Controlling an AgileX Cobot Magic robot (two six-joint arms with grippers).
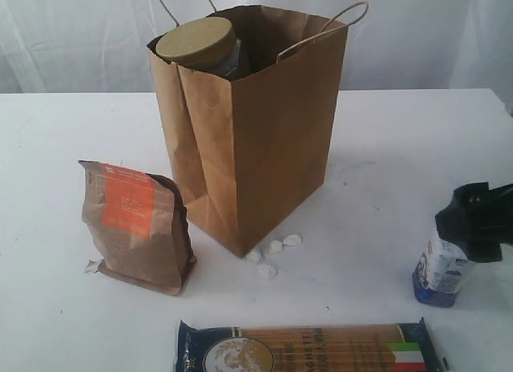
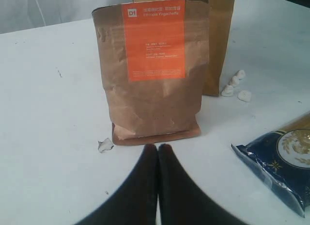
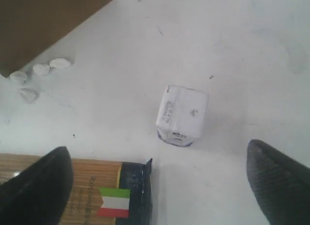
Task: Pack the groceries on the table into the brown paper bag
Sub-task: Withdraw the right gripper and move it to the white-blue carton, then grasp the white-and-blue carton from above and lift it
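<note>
The brown paper bag (image 1: pixel 256 131) stands upright mid-table with the gold-lidded jar (image 1: pixel 196 42) showing at its mouth. The kraft pouch with the orange label (image 1: pixel 136 228) stands to the bag's left. In the left wrist view my left gripper (image 2: pixel 158 147) is shut and empty, its tips just short of the pouch's (image 2: pixel 152 74) base. The spaghetti pack (image 1: pixel 309 349) lies along the front edge. My right gripper (image 1: pixel 474 220) hovers open above the small blue-white packet (image 1: pixel 439 276). In the right wrist view the packet (image 3: pixel 182 113) stands beyond the wide-spread fingers (image 3: pixel 43 181).
Several white pebble-like bits (image 1: pixel 276 248) lie at the bag's front corner. A small white scrap (image 1: pixel 93 265) sits by the pouch's base. The spaghetti pack's end (image 3: pixel 97 186) lies under the right gripper's left finger. White curtains hang behind the table (image 1: pixel 401 147).
</note>
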